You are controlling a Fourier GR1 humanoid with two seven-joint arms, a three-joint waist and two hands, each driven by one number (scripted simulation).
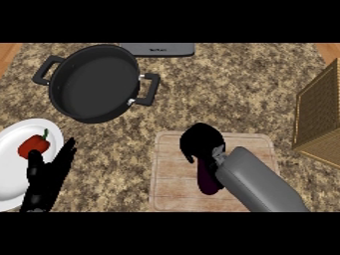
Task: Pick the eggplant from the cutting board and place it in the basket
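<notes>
head view, right hand (200, 143) curled over eggplant (209, 183) on cutting board (174, 189)

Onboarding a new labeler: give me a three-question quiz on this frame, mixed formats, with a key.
1. True or false: the eggplant already lies in the basket.
2. Multiple choice: what lies on the white plate? A) a red pepper B) a lemon C) a spoon
3. Short answer: which hand is over the cutting board?

Key
1. False. It lies on the cutting board, under the right hand.
2. A. The red pepper lies on the plate, next to the open left hand.
3. The right hand, its fingers bent down over the eggplant's upper end.
</notes>
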